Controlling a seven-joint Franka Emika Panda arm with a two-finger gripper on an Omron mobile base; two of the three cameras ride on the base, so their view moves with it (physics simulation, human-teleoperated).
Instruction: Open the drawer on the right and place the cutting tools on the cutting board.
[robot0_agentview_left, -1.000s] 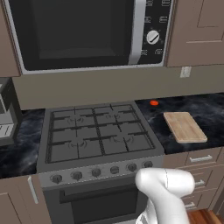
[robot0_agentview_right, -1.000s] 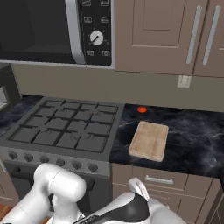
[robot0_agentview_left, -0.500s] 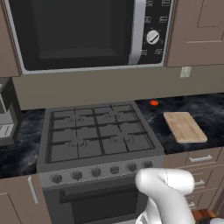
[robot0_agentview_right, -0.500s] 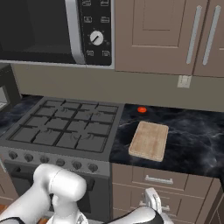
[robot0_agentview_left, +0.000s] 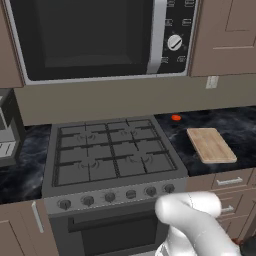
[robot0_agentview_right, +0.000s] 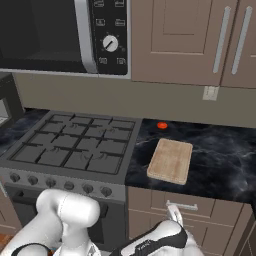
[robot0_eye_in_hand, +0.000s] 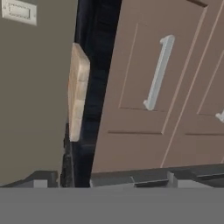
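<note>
Base views flank stove (robot0_agentview_left: 112, 157), sharing cutting board (robot0_agentview_right: 170, 161), hand view rolled, close

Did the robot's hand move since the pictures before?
Yes. In the right base view the gripper has risen toward the drawer handle below the cutting board, which stayed put.

The arm (robot0_agentview_right: 155, 240) has moved: in the right base view its white wrist has climbed from the bottom edge up against the drawer front (robot0_agentview_right: 182, 205), just below the pale bar handle (robot0_agentview_right: 181, 205).
</note>
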